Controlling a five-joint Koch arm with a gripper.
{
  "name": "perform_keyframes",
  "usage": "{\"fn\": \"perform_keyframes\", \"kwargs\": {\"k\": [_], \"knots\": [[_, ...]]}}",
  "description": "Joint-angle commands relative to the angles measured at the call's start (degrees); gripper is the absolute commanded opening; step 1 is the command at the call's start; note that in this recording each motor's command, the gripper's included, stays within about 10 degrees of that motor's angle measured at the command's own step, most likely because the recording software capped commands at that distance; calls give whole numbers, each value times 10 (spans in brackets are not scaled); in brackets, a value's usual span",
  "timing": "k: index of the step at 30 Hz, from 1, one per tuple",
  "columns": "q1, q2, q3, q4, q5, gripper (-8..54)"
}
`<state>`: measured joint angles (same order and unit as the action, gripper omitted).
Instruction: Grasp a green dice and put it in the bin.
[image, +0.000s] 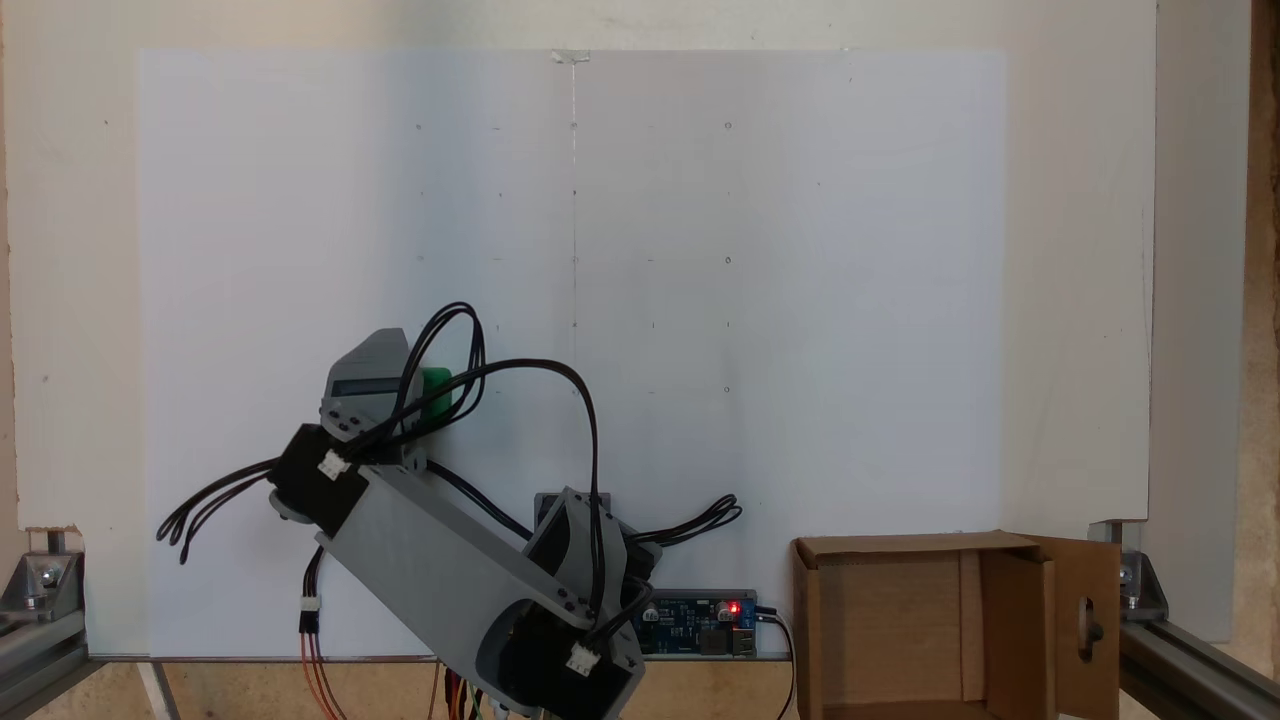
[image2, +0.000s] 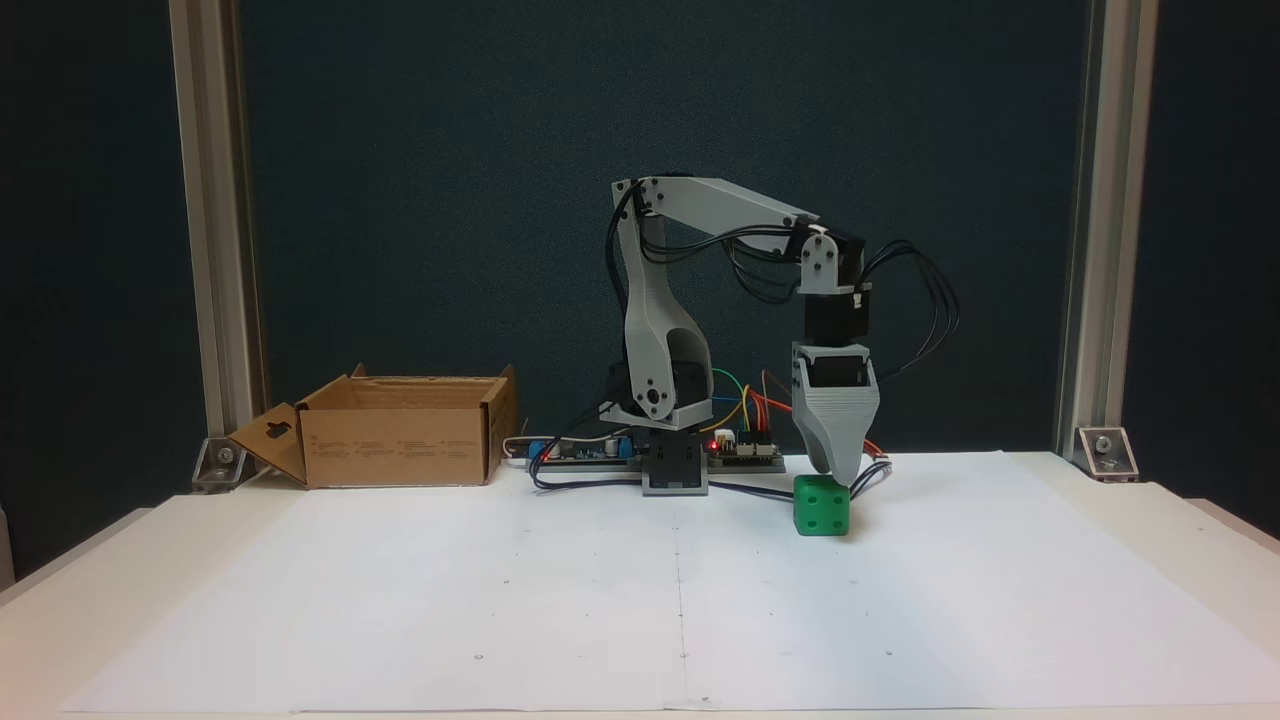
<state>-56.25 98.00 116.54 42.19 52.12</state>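
The green dice (image2: 822, 506) rests on the white paper, right of the arm's base in a fixed view. The grey gripper (image2: 836, 466) points straight down, its tip at the dice's top rear edge. Its jaws line up one behind the other, so I cannot tell whether they are open or shut. From above, the green dice (image: 437, 394) peeks out beside the right side of the gripper (image: 402, 384), partly behind black cables. The bin (image2: 400, 432), a brown cardboard box with a slotted flap, stands far left of the arm; it is the bin (image: 1000, 620) at the lower right seen from above.
The arm's base and a circuit board with a red light (image: 735, 608) sit at the table's edge between arm and bin. Black cables (image: 220, 500) loop out from the wrist. Aluminium frame posts (image2: 1085, 230) stand at the table's corners. White paper (image: 750, 300) covers the table.
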Motion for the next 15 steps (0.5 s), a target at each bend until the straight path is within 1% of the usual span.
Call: {"fn": "perform_keyframes", "kwargs": {"k": [1, 15], "knots": [[0, -4, -3, -10, 40, 439], [9, -13, 63, -72, 40, 431]]}}
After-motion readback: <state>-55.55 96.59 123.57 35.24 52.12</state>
